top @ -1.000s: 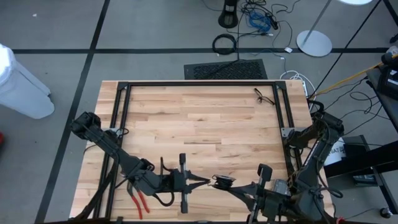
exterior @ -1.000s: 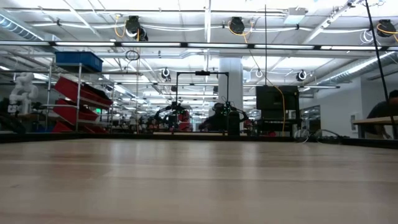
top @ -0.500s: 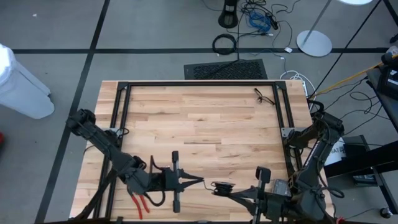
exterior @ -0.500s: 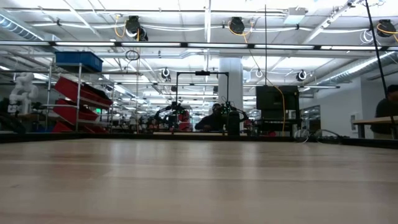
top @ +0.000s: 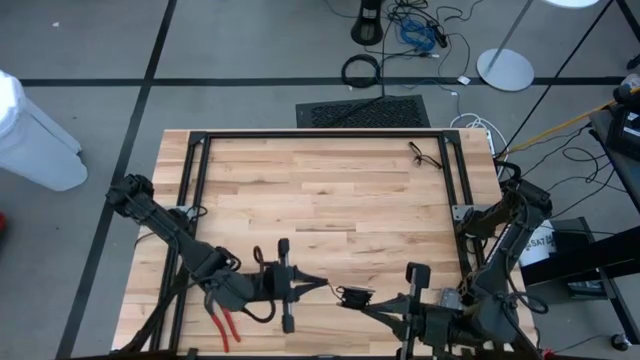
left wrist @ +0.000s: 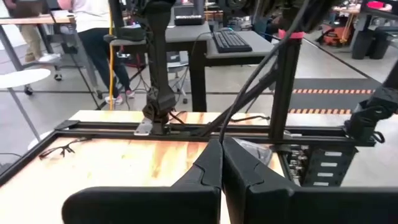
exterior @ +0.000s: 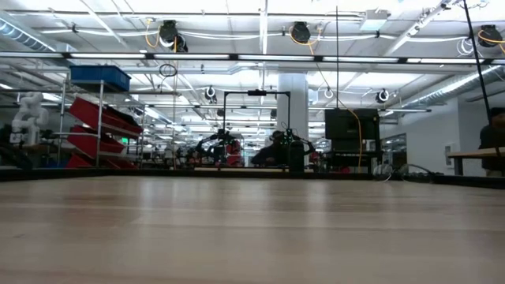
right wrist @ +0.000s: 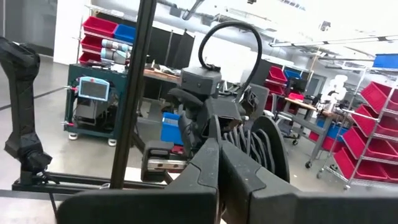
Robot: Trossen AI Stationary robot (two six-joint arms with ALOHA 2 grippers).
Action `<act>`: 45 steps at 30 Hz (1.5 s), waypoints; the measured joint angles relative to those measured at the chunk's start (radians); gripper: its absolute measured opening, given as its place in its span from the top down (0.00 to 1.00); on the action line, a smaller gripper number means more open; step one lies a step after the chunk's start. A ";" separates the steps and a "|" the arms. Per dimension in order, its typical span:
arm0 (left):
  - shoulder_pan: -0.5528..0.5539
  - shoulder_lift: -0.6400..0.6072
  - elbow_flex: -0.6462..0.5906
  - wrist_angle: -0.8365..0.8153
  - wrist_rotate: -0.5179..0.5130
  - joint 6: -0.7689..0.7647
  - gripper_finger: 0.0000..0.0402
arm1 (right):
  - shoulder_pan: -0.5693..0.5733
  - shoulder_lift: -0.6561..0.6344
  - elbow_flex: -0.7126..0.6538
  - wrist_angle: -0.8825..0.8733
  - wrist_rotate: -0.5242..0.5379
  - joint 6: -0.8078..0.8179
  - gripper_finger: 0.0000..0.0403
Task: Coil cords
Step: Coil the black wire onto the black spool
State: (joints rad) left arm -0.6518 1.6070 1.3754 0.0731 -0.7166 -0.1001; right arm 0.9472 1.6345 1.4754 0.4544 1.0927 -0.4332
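Cord [top: 354, 296], thin and black with a small dark puck, is held up over the near edge of the wooden tabletop [top: 320, 190], between the two hands. Left hand [top: 322, 283] just beside it, fingers pressed together, gripping the cord. Right hand [top: 345, 303] tips at the puck, fingers closed; whether it grips the cord, cannot tell. Red-handled pliers [top: 221, 327] near left arm.

left gripper [top: 322, 281] drew back from cord puck [top: 353, 295] | right gripper [top: 345, 302] shifted toward left arm
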 joint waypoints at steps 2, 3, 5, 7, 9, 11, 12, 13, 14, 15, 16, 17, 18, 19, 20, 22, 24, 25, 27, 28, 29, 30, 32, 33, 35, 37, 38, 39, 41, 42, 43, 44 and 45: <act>-0.001 0.000 0.000 0.000 0.000 0.000 1.00 | -0.006 0.000 0.000 -0.001 -0.001 0.002 1.00; -0.001 0.000 0.000 0.000 0.000 0.000 1.00 | -0.007 0.000 0.000 -0.002 -0.002 0.006 1.00; -0.003 0.000 0.000 0.001 0.003 0.001 0.99 | -0.013 0.000 0.000 -0.014 -0.003 0.022 1.00; -0.005 0.000 0.000 0.001 0.030 0.001 0.98 | -0.018 0.000 0.000 -0.039 -0.003 0.047 1.00; -0.005 0.000 0.000 0.004 0.068 0.001 0.95 | -0.026 0.000 0.000 -0.060 -0.003 0.067 1.00; -0.005 0.000 0.000 0.015 0.098 0.002 0.91 | -0.032 0.000 0.000 -0.074 -0.003 0.088 1.00; -0.006 0.000 0.000 0.017 0.110 0.004 0.90 | -0.035 0.000 0.000 -0.081 -0.003 0.094 1.00; -0.006 0.000 0.000 0.017 0.119 0.004 0.88 | -0.039 0.000 0.000 -0.088 -0.003 0.099 1.00; -0.006 0.000 0.000 0.015 0.122 0.004 0.86 | -0.040 0.000 0.000 -0.094 -0.003 0.101 1.00; -0.006 0.000 0.000 0.012 0.127 0.004 0.85 | -0.043 0.000 0.000 -0.095 -0.003 0.102 1.00; -0.008 0.000 0.000 0.011 0.137 0.004 0.83 | -0.044 0.000 0.000 -0.095 -0.003 0.101 1.00; -0.011 0.000 0.000 0.012 0.140 0.005 0.82 | -0.044 0.000 0.000 -0.094 -0.003 0.100 1.00; -0.018 0.000 0.000 0.011 0.141 0.008 0.81 | -0.044 0.000 0.000 -0.095 -0.003 0.099 1.00; -0.027 0.000 0.000 0.007 0.141 0.009 0.79 | -0.044 0.000 0.000 -0.098 -0.003 0.099 1.00; -0.036 -0.004 0.000 -0.010 0.145 0.011 0.78 | -0.044 0.000 0.000 -0.101 -0.002 0.095 1.00; -0.055 -0.021 -0.001 -0.063 0.148 0.008 0.77 | -0.042 0.000 0.000 -0.101 0.000 0.085 1.00; -0.073 -0.045 -0.001 -0.108 0.145 0.002 0.76 | -0.039 0.000 0.000 -0.102 0.000 0.084 1.00; -0.084 -0.056 -0.001 -0.119 0.133 0.001 0.76 | -0.036 0.000 0.000 -0.106 0.000 0.084 1.00; -0.108 -0.073 -0.001 -0.118 0.082 0.004 0.76 | -0.036 0.000 0.000 -0.111 0.000 0.083 1.00; -0.118 -0.080 -0.001 -0.102 0.051 0.011 0.76 | -0.036 0.000 0.000 -0.111 0.000 0.083 1.00; -0.127 -0.086 -0.001 -0.077 0.022 0.028 0.76 | -0.036 0.000 0.000 -0.112 0.000 0.083 1.00; -0.134 -0.090 -0.001 -0.048 0.000 0.056 0.76 | -0.036 0.000 0.000 -0.116 0.000 0.083 1.00; -0.145 -0.088 0.000 0.032 -0.032 0.138 0.76 | -0.036 0.000 0.000 -0.130 0.000 0.091 1.00; -0.149 -0.078 0.000 0.072 -0.038 0.180 0.76 | -0.037 0.000 0.000 -0.138 -0.003 0.097 1.00; -0.149 -0.047 0.001 0.152 -0.040 0.268 0.76 | -0.043 0.000 0.000 -0.150 -0.032 0.108 1.00; -0.142 -0.011 0.000 0.219 -0.040 0.361 0.76 | -0.050 0.000 0.000 -0.154 -0.053 0.122 1.00; -0.139 0.003 -0.001 0.253 -0.040 0.405 0.76 | -0.052 0.000 0.000 -0.156 -0.052 0.125 1.00; -0.138 0.013 -0.001 0.283 -0.040 0.449 0.76 | -0.054 0.000 0.000 -0.158 -0.052 0.126 1.00; -0.135 0.028 -0.001 0.327 -0.043 0.502 0.76 | -0.057 0.000 0.000 -0.164 -0.052 0.133 1.00; -0.132 0.034 -0.001 0.341 -0.048 0.515 0.76 | -0.057 0.000 0.000 -0.168 -0.052 0.136 1.00; -0.130 0.037 -0.001 0.349 -0.053 0.523 0.76 | -0.057 0.000 0.000 -0.171 -0.052 0.138 1.00; -0.126 0.039 -0.001 0.356 -0.061 0.525 0.76 | -0.056 0.000 0.000 -0.174 -0.052 0.137 1.00; -0.125 0.040 -0.001 0.369 -0.074 0.525 0.76 | -0.056 0.000 0.000 -0.174 -0.052 0.138 1.00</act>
State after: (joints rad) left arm -0.7764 1.6466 1.3746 0.4422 -0.7906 0.4249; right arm 0.8909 1.6341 1.4757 0.2801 1.0404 -0.2954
